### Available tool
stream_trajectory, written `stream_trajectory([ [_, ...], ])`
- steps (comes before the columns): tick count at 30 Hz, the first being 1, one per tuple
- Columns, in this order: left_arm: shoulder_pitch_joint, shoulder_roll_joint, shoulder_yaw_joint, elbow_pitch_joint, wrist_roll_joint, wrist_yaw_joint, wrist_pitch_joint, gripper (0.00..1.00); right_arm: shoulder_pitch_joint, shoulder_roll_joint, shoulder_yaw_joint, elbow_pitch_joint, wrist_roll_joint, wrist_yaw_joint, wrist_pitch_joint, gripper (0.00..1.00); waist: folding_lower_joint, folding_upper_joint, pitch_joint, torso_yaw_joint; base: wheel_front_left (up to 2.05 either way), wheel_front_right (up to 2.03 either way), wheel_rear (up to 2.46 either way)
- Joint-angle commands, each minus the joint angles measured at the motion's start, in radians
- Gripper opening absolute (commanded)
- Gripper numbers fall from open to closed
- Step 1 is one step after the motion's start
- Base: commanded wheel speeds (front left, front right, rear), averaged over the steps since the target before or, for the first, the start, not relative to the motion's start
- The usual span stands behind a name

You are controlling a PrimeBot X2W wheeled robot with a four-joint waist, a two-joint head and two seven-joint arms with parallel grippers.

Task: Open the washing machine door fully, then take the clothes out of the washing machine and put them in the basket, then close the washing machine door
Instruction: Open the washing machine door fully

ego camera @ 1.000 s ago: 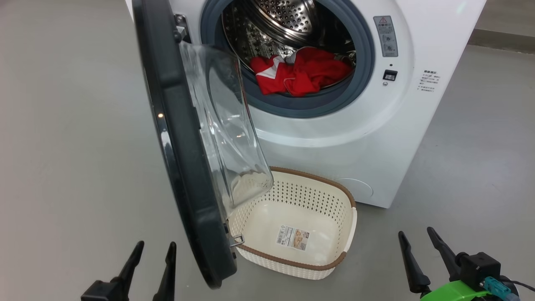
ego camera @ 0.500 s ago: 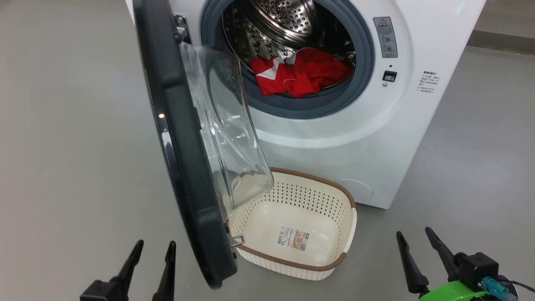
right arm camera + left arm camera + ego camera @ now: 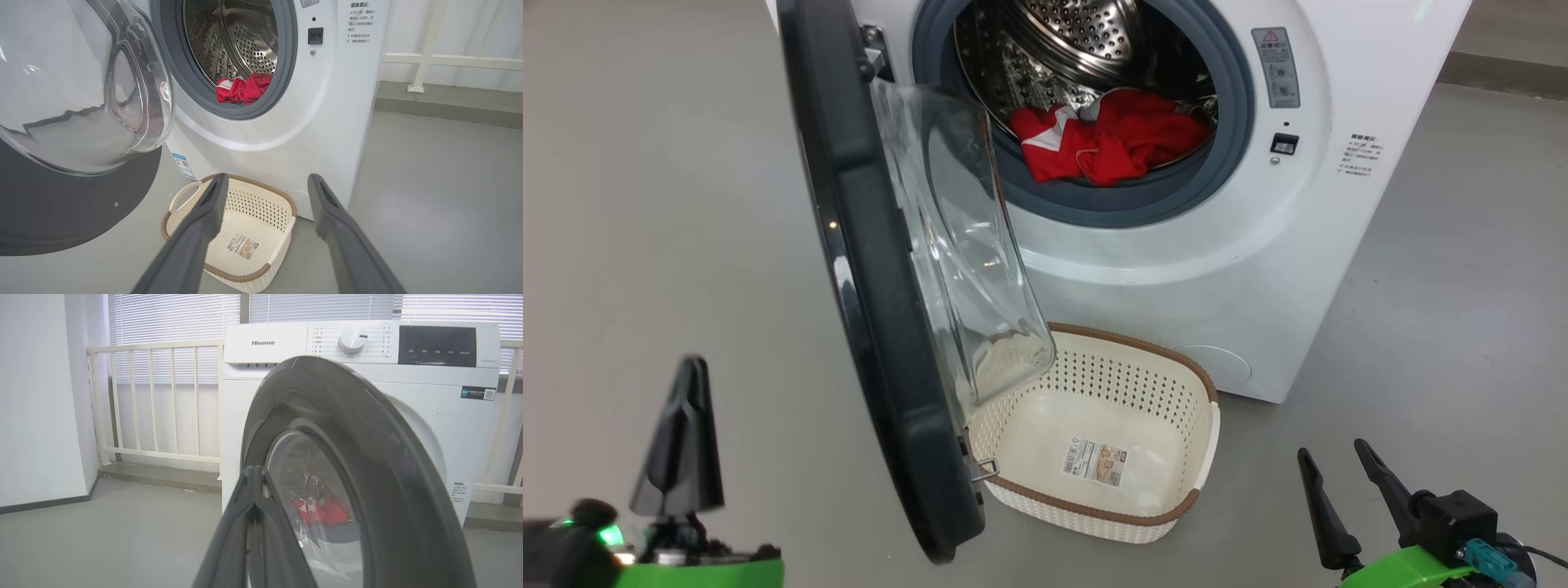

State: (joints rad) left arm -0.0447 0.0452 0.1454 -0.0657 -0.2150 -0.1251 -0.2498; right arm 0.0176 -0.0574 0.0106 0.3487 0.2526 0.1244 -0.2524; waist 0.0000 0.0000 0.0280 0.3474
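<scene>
The washing machine (image 3: 1225, 269) stands ahead with its door (image 3: 874, 286) swung partway out, edge-on to me, glass bowl facing the drum. The red clothes (image 3: 1115, 139) lie at the front of the steel drum. Below the opening, the cream basket (image 3: 1131, 384) sits on the floor with only a sticker inside. My left gripper (image 3: 693, 366) is shut on nothing, raised at the lower left, left of the door; in the left wrist view its tips (image 3: 255, 470) point at the door's outer face (image 3: 347, 428). My right gripper (image 3: 1331, 451) stands open at the lower right, apart from the basket (image 3: 253, 204).
Grey floor (image 3: 645, 204) spreads left and right of the machine. Behind it runs a white railing (image 3: 155, 400) before blinds. A white wall (image 3: 36, 396) stands at the left in the left wrist view.
My left gripper has shut and risen, shifting left in the head view. The right gripper, door, clothes and basket have stayed put.
</scene>
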Motion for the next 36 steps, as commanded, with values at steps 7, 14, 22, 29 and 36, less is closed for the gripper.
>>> stream_trajectory([
  [7, -0.037, 0.005, -0.073, -0.284, -0.044, -0.002, -0.012, 0.00, -0.026, -0.007, 0.008, -0.041, -0.013, 0.006, -0.009, 1.00, 0.0000, 0.0000, 0.004, -0.003, 0.00, 0.00, 0.00],
  [14, 0.014, 0.005, -0.325, -0.333, -0.027, -0.004, -0.012, 0.00, -0.035, -0.009, 0.003, -0.050, -0.018, 0.006, -0.009, 1.00, 0.0000, 0.0000, 0.010, -0.008, 0.00, 0.00, 0.00],
  [22, 0.049, 0.005, -0.550, -0.139, -0.096, -0.005, -0.012, 0.00, -0.036, -0.008, -0.001, -0.055, -0.020, 0.006, -0.009, 1.00, 0.0000, 0.0000, 0.013, -0.010, 0.00, 0.00, 0.00],
  [29, 0.021, 0.005, -0.544, 0.075, -0.130, -0.003, -0.012, 0.00, -0.044, -0.006, -0.006, -0.062, -0.022, 0.006, -0.009, 1.00, 0.0000, 0.0000, 0.017, -0.015, 0.00, 0.00, 0.00],
  [36, -0.004, 0.005, -0.473, 0.142, -0.161, 0.008, -0.012, 0.00, -0.042, -0.003, -0.009, -0.076, -0.023, 0.006, -0.009, 1.00, 0.0000, 0.0000, 0.017, -0.016, 0.00, 0.00, 0.00],
])
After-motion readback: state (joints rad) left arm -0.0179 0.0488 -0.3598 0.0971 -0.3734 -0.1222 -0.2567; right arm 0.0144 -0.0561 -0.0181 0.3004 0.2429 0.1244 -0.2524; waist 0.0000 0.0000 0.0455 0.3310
